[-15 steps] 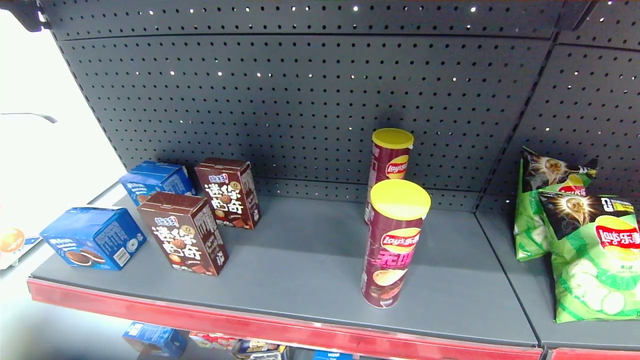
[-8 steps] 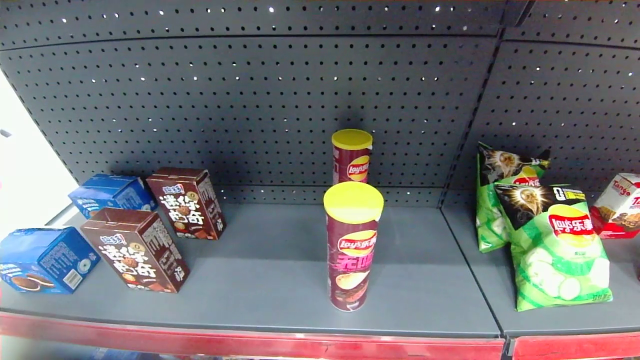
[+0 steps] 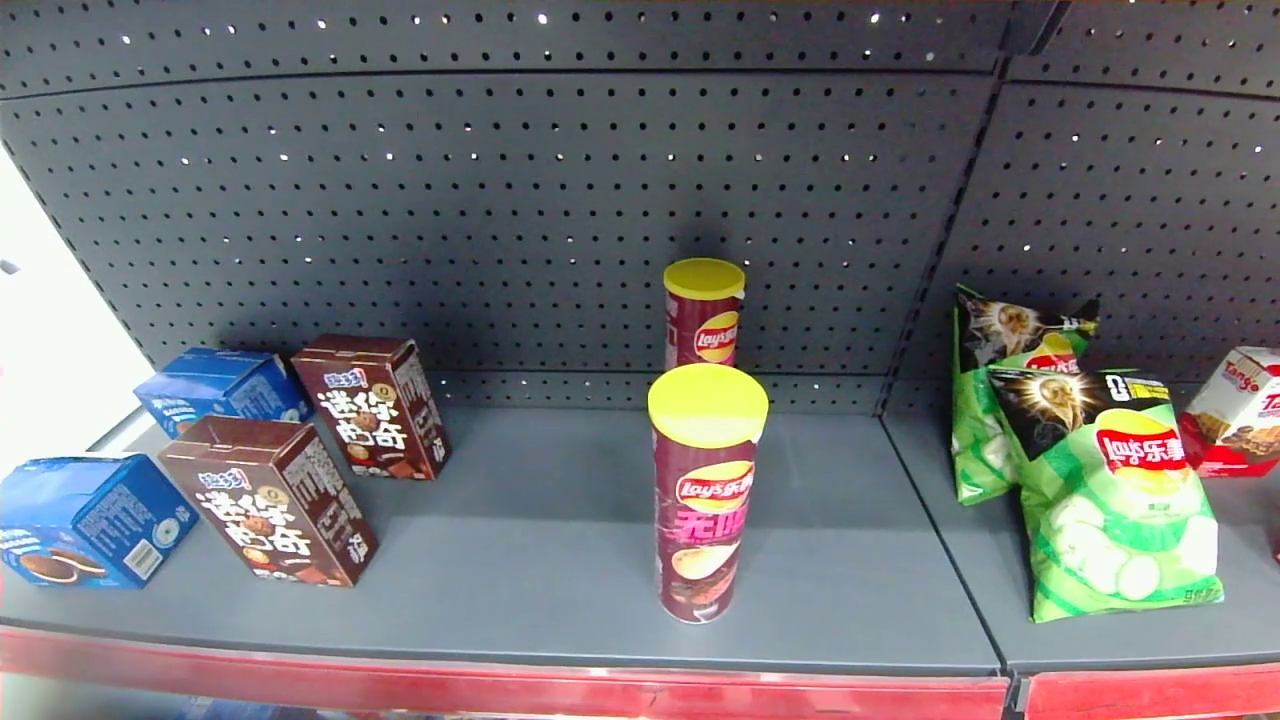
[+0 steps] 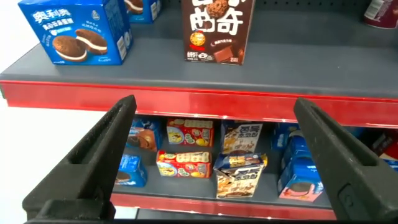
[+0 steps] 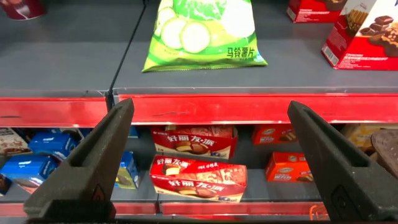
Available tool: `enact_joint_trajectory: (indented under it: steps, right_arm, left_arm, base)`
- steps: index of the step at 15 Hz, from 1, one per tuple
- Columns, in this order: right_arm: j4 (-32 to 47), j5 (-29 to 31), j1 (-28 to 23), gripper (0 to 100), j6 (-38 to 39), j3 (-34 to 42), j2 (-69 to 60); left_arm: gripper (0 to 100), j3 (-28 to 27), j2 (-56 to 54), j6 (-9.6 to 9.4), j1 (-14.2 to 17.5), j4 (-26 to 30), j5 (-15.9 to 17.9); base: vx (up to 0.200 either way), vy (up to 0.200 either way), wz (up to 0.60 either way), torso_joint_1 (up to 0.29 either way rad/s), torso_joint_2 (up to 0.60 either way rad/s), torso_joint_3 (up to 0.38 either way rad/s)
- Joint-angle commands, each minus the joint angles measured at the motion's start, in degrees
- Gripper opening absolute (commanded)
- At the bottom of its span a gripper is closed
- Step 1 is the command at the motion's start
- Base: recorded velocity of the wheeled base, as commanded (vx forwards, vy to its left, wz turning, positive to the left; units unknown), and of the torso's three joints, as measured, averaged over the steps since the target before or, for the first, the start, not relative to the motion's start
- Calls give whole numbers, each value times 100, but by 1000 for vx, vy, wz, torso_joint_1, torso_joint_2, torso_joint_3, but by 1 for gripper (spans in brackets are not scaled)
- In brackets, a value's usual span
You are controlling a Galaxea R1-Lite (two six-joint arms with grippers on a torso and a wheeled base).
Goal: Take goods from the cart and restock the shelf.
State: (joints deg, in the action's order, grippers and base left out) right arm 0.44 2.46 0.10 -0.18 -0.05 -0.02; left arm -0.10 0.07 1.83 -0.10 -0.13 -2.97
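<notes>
The grey shelf (image 3: 540, 560) holds two maroon chip cans with yellow lids, one in front (image 3: 705, 500) and one behind (image 3: 703, 315). Two brown cookie boxes (image 3: 270, 500) and two blue boxes (image 3: 85, 520) stand at its left. Green chip bags (image 3: 1110, 490) lean at the right. My left gripper (image 4: 214, 106) is open and empty, level with the shelf's red front edge (image 4: 205, 99), below a brown box (image 4: 214, 31) and a blue box (image 4: 78, 31). My right gripper (image 5: 211, 107) is open and empty, below a green bag (image 5: 199, 31).
A red snack box (image 3: 1235, 410) stands at the far right of the shelf. The perforated back panel (image 3: 500, 200) closes the rear. The lower shelf carries several small boxes (image 4: 186, 155) and red cake boxes (image 5: 199, 177). Bare shelf floor lies between the brown boxes and the cans.
The head camera panned right a second ago, bringing the red box into view and sliding the left boxes toward the edge. The goods themselves have not moved.
</notes>
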Motion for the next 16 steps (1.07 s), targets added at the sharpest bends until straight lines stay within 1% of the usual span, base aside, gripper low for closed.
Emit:
enact_joint_trajectory:
  steps: [1, 2, 16]
  right_arm:
    - [0, 0, -1, 100, 1, 5, 2]
    - [0, 0, -1, 100, 1, 5, 2]
    - [0, 0, -1, 100, 9, 5, 2]
  left_arm:
    - [100, 1, -7, 2, 1, -4, 7]
    - [100, 1, -7, -25, 1, -4, 25]
    - [100, 1, -7, -16, 1, -4, 25]
  base:
    - [0, 0, 0, 0, 0, 0]
    - [0, 0, 0, 0, 0, 0]
    - [0, 0, 0, 0, 0, 0]
